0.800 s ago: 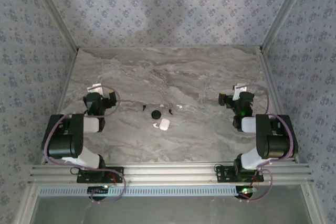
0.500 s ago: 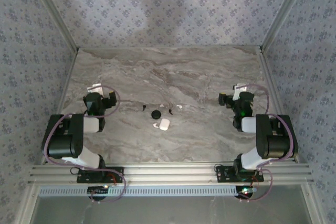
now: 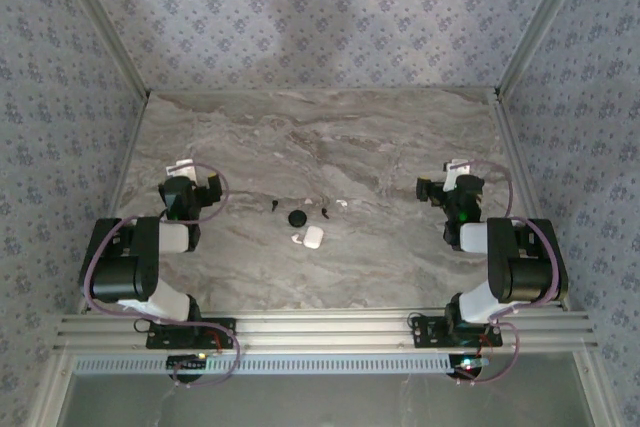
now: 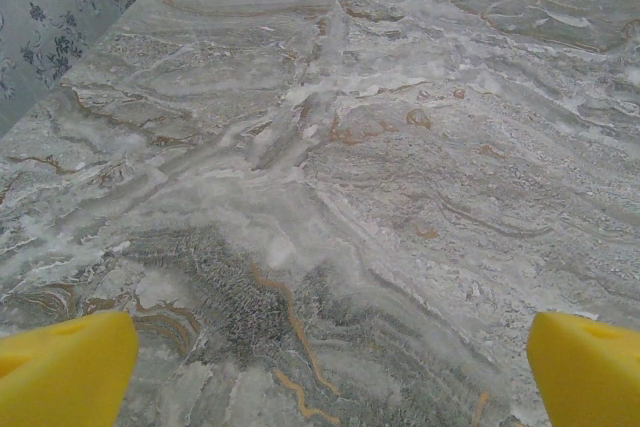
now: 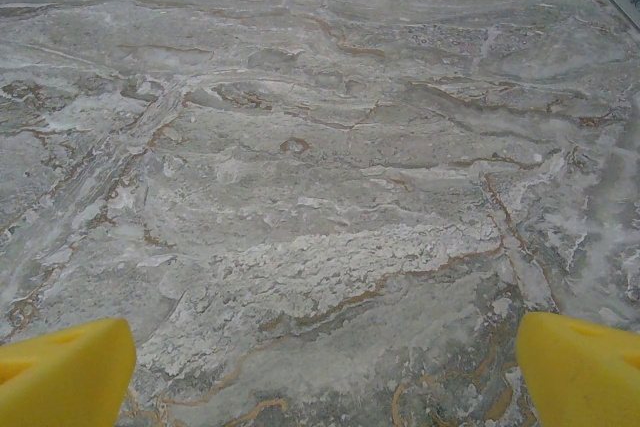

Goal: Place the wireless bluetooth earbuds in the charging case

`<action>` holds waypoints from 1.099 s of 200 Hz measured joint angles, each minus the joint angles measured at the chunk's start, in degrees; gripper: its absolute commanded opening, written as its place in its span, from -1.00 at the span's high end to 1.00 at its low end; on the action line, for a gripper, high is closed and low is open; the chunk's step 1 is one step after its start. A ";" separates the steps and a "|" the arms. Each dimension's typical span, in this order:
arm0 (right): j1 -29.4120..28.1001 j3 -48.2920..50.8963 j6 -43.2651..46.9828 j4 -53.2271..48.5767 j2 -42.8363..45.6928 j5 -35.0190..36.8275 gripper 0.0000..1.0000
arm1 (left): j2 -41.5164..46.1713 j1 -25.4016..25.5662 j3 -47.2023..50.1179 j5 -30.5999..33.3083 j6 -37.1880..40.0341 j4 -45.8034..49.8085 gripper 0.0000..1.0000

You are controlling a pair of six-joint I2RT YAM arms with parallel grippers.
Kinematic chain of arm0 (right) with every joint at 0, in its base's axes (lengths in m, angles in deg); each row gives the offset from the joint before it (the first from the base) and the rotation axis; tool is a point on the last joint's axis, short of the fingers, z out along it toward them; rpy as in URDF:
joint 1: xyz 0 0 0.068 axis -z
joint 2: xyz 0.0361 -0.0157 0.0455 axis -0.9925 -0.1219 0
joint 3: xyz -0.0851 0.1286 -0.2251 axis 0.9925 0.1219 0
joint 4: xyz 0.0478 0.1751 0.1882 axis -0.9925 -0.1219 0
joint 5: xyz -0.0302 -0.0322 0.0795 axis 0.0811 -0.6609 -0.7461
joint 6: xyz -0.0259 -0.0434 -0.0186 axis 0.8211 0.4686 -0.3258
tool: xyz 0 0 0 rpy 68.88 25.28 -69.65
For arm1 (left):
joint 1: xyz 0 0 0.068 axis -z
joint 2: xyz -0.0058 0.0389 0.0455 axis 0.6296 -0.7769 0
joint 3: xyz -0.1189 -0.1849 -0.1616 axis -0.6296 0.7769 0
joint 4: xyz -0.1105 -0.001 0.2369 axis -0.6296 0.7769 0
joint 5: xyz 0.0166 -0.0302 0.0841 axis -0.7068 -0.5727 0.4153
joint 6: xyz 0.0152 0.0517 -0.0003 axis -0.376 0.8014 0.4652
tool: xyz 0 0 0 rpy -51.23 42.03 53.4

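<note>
Both stand wide open, empty: the left gripper (image 3: 193,179) and right gripper (image 3: 447,182). Between them, well clear of either, lie the earbuds (image 3: 326,213) and the white charging case (image 3: 313,237).

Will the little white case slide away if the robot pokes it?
Probably. The white case looks small and smooth on the flat table, so it would likely skid. It looks rounded, so it may spin too. It's probably light.
</note>
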 measured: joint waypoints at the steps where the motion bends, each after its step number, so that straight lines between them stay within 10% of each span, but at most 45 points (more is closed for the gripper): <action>1: 0.00 0.00 0.02 0.00 0.00 0.00 -1.00 | 0.00 0.00 0.00 0.00 0.00 0.00 -0.99; 103: 0.07 -0.15 0.02 -0.98 0.68 -0.46 -1.00 | 0.31 0.22 -1.40 -0.28 0.81 2.67 -0.86; 178: -1.01 -23.15 -10.14 -43.71 23.17 -2.60 -1.00 | 9.66 10.25 -27.32 2.97 -6.16 41.57 -0.52; 220: -13.11 -35.63 -15.80 -69.75 22.62 -0.94 -1.00 | 10.08 12.48 -28.98 -4.24 -16.37 56.46 -0.38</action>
